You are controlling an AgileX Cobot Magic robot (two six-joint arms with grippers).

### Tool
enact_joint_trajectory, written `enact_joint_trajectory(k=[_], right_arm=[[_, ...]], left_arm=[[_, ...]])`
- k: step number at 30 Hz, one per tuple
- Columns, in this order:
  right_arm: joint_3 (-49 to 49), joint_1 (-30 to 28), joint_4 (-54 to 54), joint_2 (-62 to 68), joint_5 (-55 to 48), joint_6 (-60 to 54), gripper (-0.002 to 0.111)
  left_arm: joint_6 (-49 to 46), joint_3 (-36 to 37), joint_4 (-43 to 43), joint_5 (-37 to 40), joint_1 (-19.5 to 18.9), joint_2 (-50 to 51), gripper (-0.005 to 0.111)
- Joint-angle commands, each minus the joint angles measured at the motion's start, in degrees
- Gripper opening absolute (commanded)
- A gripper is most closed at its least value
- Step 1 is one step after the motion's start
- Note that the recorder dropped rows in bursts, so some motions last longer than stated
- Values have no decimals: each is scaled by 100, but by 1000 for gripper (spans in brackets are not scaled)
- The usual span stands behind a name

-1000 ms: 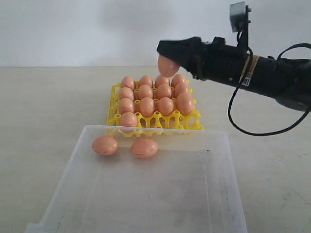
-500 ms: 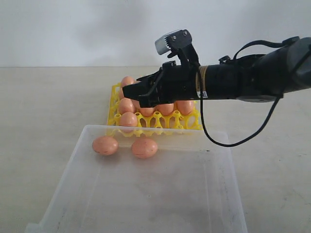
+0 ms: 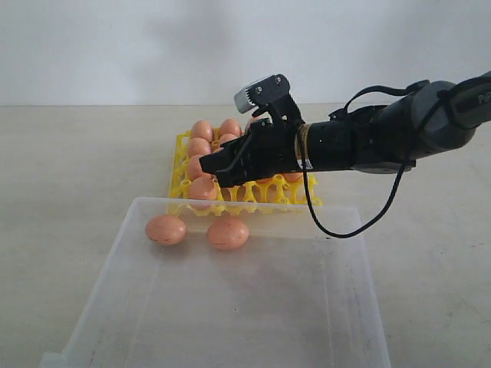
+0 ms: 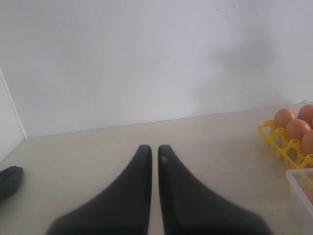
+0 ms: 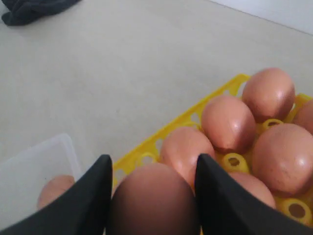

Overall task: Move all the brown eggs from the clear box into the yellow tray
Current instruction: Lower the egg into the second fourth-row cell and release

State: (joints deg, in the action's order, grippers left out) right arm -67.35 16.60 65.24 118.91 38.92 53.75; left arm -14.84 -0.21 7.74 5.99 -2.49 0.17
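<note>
Pinching an egg [image 5: 151, 196] across its middle, the right gripper [image 3: 210, 164] hangs low over the near-left part of the tray [image 3: 265, 196], which is mostly full. Two eggs [image 3: 166, 229] lie in the box [image 3: 337, 208] by its far wall. The left gripper [image 4: 154, 152] is pressed together, empty, off to the side. Each egg is likely light, smooth and brittle, so a soft squeeze at the widest part seems safest; a hard set-down could crack it.

Tool [image 5: 152, 169] grips a brown egg [image 5: 151, 203] over the yellow tray [image 5: 164, 131]; another egg [image 5: 53, 192] apparently lies in the clear box [image 5: 41, 159].
</note>
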Motion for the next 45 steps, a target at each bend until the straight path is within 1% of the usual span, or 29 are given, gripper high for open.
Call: enact_joint_trajectory(k=[1,8,15,17,18,19,20,22,27,28,29,31,32,33,35,38,39,40,41,42,43,44,45], right_arm=[[-21,-3,-92,92,-61,-322,0],[-21,-3,-782,275,81,-1233,0],[-21,-3,-844,334,324,-1246,1],[-21,-3,-844,359,319,-1234,7],[-21,-3,-795,380,292,-1162,19],[-21,-3,-783,380,276,-1148,25],[-21,-3,-783,380,264,-1148,35],[-21,-3,-795,380,264,-1148,38],[-21,-3,-795,380,264,-1148,38],[-21,-3,-795,380,264,-1148,40],[-21,-3,-795,380,264,-1148,44],[-21,-3,-795,380,264,-1148,57],[-21,-3,-795,380,264,-1148,60],[-21,-3,-795,380,264,-1148,61],[-21,-3,-795,380,264,-1148,61],[-21,-3,-846,235,529,-1114,60],[-21,-3,-855,131,633,-1018,60],[-21,-3,-855,-174,767,-668,57],[-21,-3,-688,-416,757,-307,49],[-21,-3,-206,-778,604,110,38],[-21,-3,863,-1164,487,549,20],[-21,-3,1668,-1348,476,889,12],[-21,69,3222,-1607,335,1588,3]], left_arm=[[-16,21,16,-34,37,-17,4],[-16,21,16,-13,37,-17,4],[-16,21,16,-13,37,-17,4],[-16,21,16,-13,37,-17,4],[-16,21,16,-25,37,-17,4],[-16,21,16,-25,37,-17,4],[-16,21,16,-25,37,-17,4],[-16,21,16,-25,37,-17,4],[-16,21,16,-25,37,-17,4],[-16,21,16,-25,37,-17,4],[-16,21,16,4,37,-17,4],[-16,21,16,4,37,-17,4],[-16,21,16,4,37,-17,4],[-16,21,16,4,37,-17,4],[-16,21,16,4,37,-17,4],[-16,21,16,-8,37,-17,4],[-16,21,16,-8,37,-17,4],[-16,21,16,-8,37,-17,4],[-16,21,16,-8,37,-17,4],[-16,21,16,-8,37,-17,4],[-16,21,16,-8,37,-17,4],[-16,21,16,-8,37,-17,4],[-16,21,16,-8,37,-17,4]])
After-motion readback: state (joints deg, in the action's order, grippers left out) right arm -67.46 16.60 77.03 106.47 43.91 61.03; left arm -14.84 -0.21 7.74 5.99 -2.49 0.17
